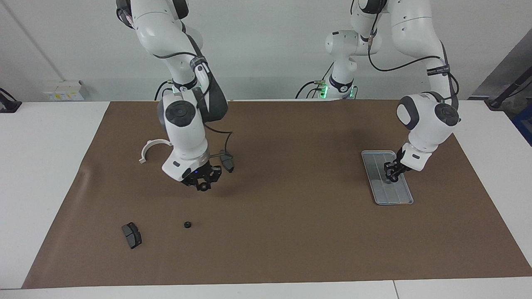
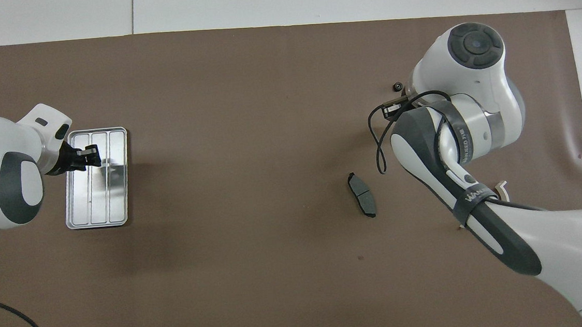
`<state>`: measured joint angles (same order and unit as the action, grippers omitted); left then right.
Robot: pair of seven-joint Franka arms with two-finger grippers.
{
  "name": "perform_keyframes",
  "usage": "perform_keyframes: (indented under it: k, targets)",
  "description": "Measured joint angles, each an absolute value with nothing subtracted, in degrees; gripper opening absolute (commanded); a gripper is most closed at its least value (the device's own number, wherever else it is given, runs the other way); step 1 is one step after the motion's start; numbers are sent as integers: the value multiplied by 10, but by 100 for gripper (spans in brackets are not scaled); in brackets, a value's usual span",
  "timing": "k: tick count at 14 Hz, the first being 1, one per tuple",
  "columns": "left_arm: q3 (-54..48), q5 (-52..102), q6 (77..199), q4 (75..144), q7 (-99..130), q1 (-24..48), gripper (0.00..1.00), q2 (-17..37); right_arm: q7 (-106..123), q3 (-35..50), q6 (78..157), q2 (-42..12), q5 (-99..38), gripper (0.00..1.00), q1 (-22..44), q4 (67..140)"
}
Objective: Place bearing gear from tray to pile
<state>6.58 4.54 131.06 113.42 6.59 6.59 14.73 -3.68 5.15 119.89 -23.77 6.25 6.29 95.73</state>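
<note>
Brown mat over most of the white surface.

Right arm: reaches in from the robots' end and bends down over the mat toward its own end of the surface. Right fingers: hang well above the bare mat, tips drawn close together; hard to tell whether anything small sits between them. Partly hidden under the arm in the overhead view.

Left arm: curves down over the tray. Left fingers: hang low over the tray's middle, at the end nearer its far rim in the overhead view, and pinch a small dark bearing gear, lifted just clear of the ridged metal.

Pile, scattered around the right fingers:
- white half-ring bracket, nearer the robots than the fingertips, partly covered by the right arm;
- one dark brake pad, just beside the fingers, toward the table's middle;
- second brake pad, farther from the robots, well apart from the fingers;
- small black ring, on the mat near the fingertips, farther from the robots.
</note>
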Motion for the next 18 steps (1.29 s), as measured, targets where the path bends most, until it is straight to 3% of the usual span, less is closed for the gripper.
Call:
perform_keyframes:
  k: [5,10,11,12,13,16,18]
  targets:
    - [57,45,1309,1114,319,235,0,151,193,-64,1266,-245,-26,0,50,1017]
    - [55,45,1354,1114,434,386,7,161,235,-76,1288,-264,-38,0,48,1025]
    - [55,45,1375,1114,438,405,14,167,235,-76,1291,-265,-38,58,49,1025]
    - [56,45,1396,1114,439,418,30,176,235,-76,1295,-266,-38,100,49,1025]
    - [56,45,1408,1114,439,426,56,183,235,-76,1297,-267,-38,100,49,1025]
    - [56,45,1414,1114,438,435,98,190,235,-76,1297,-266,-38,100,50,1023]
    - [56,45,1416,1113,437,436,100,190,218,-72,1296,-254,-39,100,53,1021]
